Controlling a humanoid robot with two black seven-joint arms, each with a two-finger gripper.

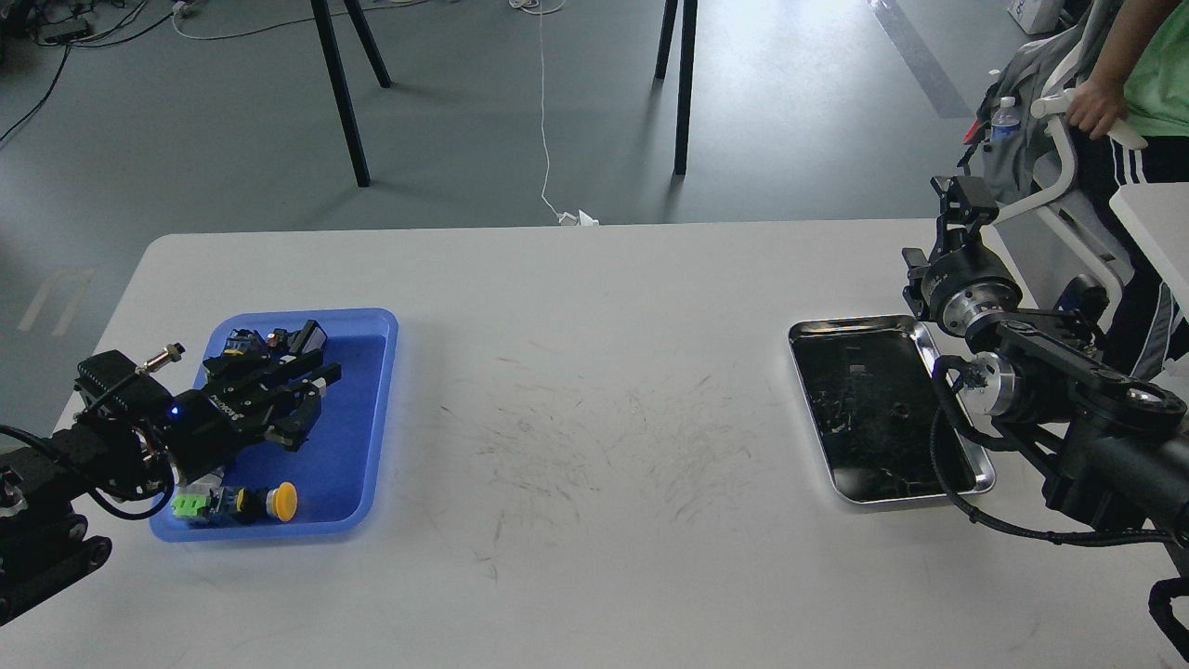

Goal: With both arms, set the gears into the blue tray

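The blue tray (364, 437) lies at the table's left. My left gripper (307, 401) hovers low over the tray's middle, pointing right. Its fingers (322, 373) are spread and it is open, with nothing between them that I can see. My right gripper (961, 206) is raised beyond the back right corner of the steel tray (853, 327). It is wide open and empty. A tiny dark speck (899, 407) on the steel tray's dark bottom could be one of the gears, but it is too small to tell. I can make out no other gear.
A yellow push-button (282, 500) and a green part (189, 506) lie at the blue tray's near edge. Small coloured parts (249, 338) sit at its far left corner. A person (1147, 84) stands by a chair at the far right.
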